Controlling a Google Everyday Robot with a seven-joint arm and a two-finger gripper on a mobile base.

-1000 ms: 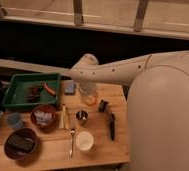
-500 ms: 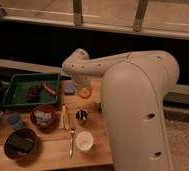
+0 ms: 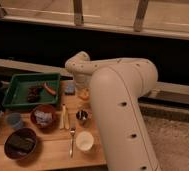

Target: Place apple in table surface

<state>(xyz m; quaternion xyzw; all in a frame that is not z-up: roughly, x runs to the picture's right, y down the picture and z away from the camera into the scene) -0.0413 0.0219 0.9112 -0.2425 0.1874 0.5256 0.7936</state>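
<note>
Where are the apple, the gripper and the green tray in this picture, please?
apple (image 3: 84, 93), camera view, its visible orange side.
gripper (image 3: 81, 85), camera view, lower end at the apple.
green tray (image 3: 14, 89), camera view, left wall.

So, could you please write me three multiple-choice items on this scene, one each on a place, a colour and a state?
1. Where does the apple sit?
A. in the green tray
B. at the table surface's far edge, right of the tray
C. in the white cup

2. What colour is the tray?
A. green
B. blue
C. white

3. How is the end effector, low over the table surface?
A. spread wide
B. shut
C. gripping the fork

Answers:
1 B: the fruit shows beside the tray's right end.
2 A: its walls are green.
3 B: it is shut right at the apple; whether it grips the fruit is hidden.
</note>
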